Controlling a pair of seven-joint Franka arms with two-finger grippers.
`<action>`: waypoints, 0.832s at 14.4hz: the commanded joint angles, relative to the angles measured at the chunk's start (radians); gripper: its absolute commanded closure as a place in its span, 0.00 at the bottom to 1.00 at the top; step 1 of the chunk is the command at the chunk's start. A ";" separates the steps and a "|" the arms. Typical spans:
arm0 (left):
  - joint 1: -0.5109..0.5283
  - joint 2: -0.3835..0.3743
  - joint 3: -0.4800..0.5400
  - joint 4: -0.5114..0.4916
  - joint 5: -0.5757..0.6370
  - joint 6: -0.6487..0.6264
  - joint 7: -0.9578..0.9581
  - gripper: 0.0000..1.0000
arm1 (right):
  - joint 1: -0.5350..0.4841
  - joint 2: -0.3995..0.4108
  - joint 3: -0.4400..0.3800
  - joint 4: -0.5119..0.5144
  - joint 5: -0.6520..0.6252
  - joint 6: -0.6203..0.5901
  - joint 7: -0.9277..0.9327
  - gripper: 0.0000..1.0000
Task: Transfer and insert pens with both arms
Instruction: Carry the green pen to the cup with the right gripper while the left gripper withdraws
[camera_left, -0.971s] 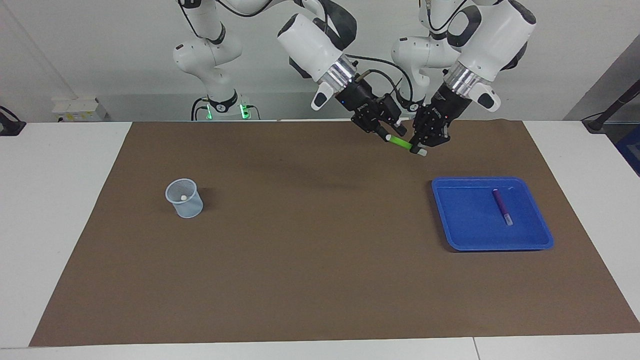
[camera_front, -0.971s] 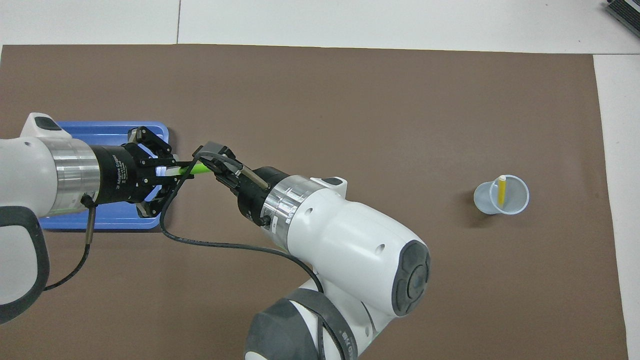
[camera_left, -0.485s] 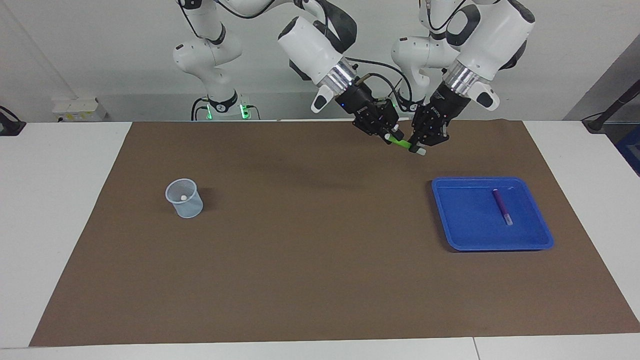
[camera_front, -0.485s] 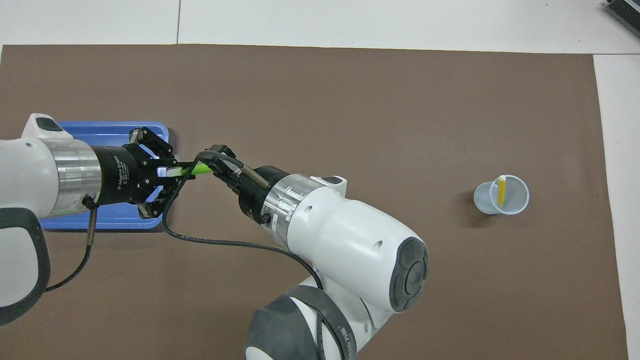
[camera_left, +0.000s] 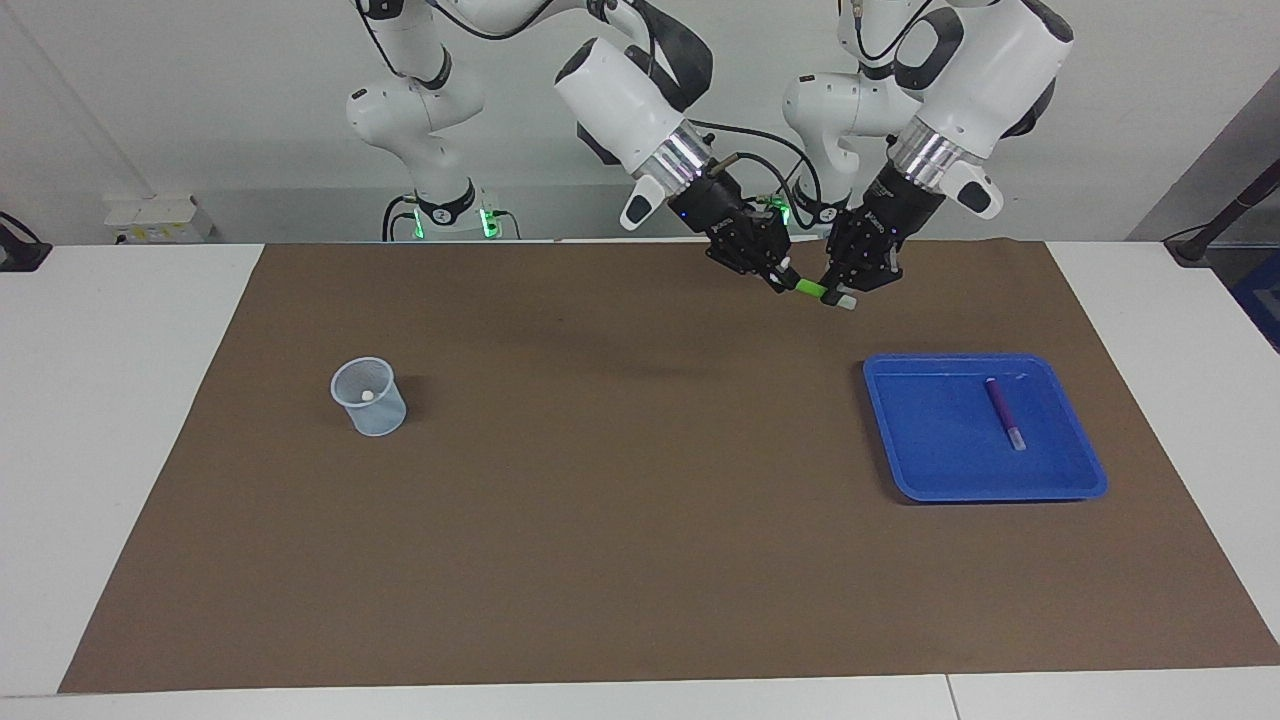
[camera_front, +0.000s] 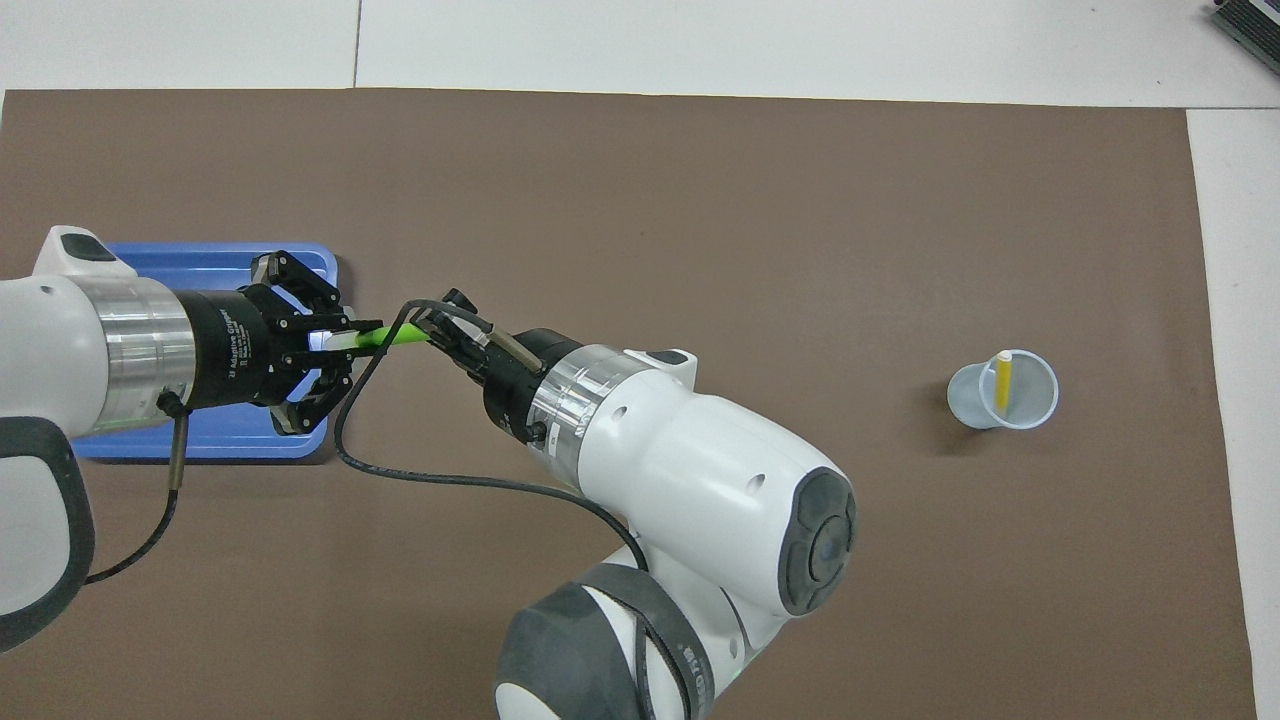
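Note:
The bright green pen (camera_left: 812, 290) hangs in the air between both grippers, over the brown mat beside the blue tray (camera_left: 930, 440). My left gripper (camera_left: 838, 294) is shut on its whitish cap end. My right gripper (camera_left: 783, 279) is shut on its green end. The overhead view shows the same pen (camera_front: 400, 338) between the left gripper (camera_front: 345, 341) and the right gripper (camera_front: 435, 330). The purple pen (camera_left: 1002, 412) lies in the tray; the left arm hides it in the overhead view. The yellow pen (camera_front: 1003, 383) stands in a clear cup (camera_front: 965, 400).
The cup (camera_left: 378, 420) stands on the mat (camera_left: 620, 520) toward the right arm's end of the table. The tray (camera_front: 200, 258) lies toward the left arm's end. The right arm's white base with green lights (camera_left: 440, 215) stands at the robots' edge.
The right gripper has moved onto the green pen and its fingers have narrowed around it. The pen and the left gripper have barely shifted.

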 joint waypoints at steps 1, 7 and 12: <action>-0.019 -0.031 0.008 -0.034 -0.016 0.009 -0.016 1.00 | -0.007 0.012 0.004 0.010 -0.023 0.016 0.011 1.00; -0.017 -0.029 0.008 -0.033 -0.016 0.018 -0.013 0.15 | -0.015 0.010 0.004 0.000 -0.023 0.014 -0.002 1.00; -0.014 -0.029 0.010 -0.033 -0.016 0.022 -0.012 0.00 | -0.057 -0.019 0.002 -0.061 -0.025 -0.056 -0.152 1.00</action>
